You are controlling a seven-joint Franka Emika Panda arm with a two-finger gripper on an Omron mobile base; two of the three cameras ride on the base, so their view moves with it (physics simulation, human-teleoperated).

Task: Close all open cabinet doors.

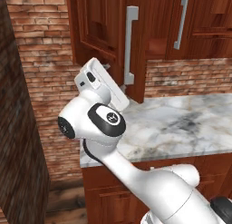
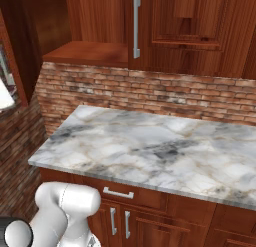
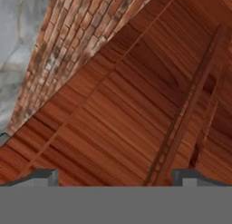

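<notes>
One tall reddish-brown cabinet door (image 1: 97,28) stands swung out from the wall cabinet, its long grey bar handle (image 1: 130,46) near the free edge. My white hand (image 1: 93,78) is raised against the lower part of this door's panelled face. In the hand view my gripper (image 3: 117,177) is open, and the wood of the door (image 3: 136,105) lies very close ahead with nothing between the fingers. From the right, the same door (image 2: 15,66) shows at the left edge beside the exposed cabinet shelf (image 2: 85,53). The neighbouring door (image 2: 185,31) with its handle (image 2: 136,26) is shut.
A marble counter (image 1: 181,123) runs below the wall cabinets, backed by a brick wall (image 2: 150,93). Base-cabinet doors and a drawer front (image 2: 119,193) sit under the counter. A dark brick wall (image 1: 18,141) stands close on the left.
</notes>
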